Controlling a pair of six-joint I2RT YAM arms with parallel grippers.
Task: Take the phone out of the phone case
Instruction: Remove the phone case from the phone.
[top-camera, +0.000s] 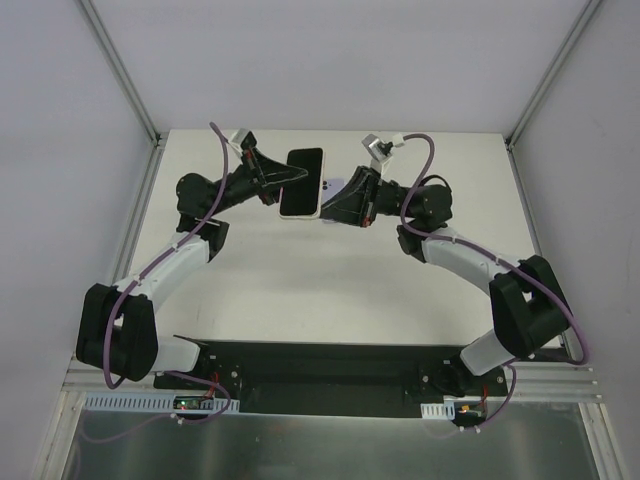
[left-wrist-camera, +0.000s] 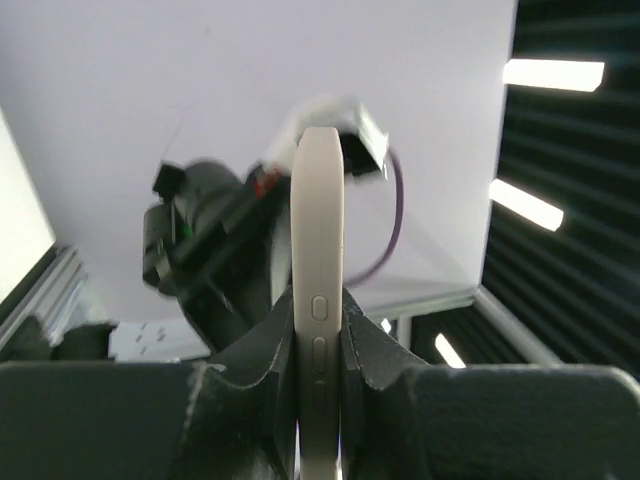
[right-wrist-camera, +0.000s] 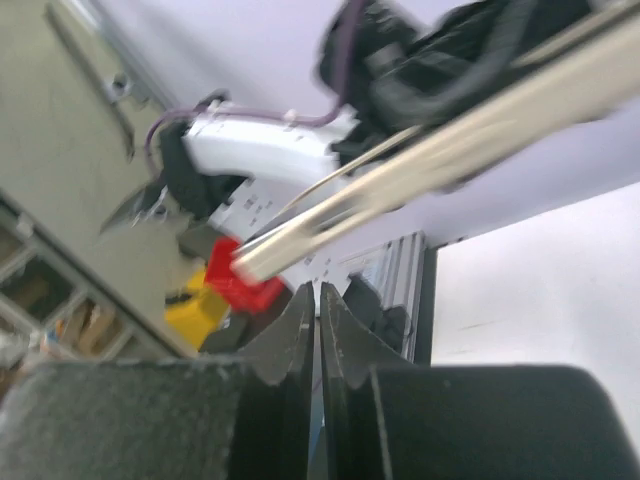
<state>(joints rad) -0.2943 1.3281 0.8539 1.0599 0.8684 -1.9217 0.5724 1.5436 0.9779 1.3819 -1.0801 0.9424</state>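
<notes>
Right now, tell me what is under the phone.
The phone hangs clamped in the left gripper above the white table, which shows around it except for a lavender thing by the phone's right edge; the patch straight below and the phone's back are hidden.

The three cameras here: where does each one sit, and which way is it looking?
Top external: fixed above and behind the arms, looking down at the table; shows the left arm, the right arm and the cased phone held between them.
Left wrist: on the left arm, looking along the left fingers clamped on the cased phone, toward the right arm.
Right wrist: on the right arm, looking past the shut right fingers at the cased phone.
Shared: all three show the cased phone.
</notes>
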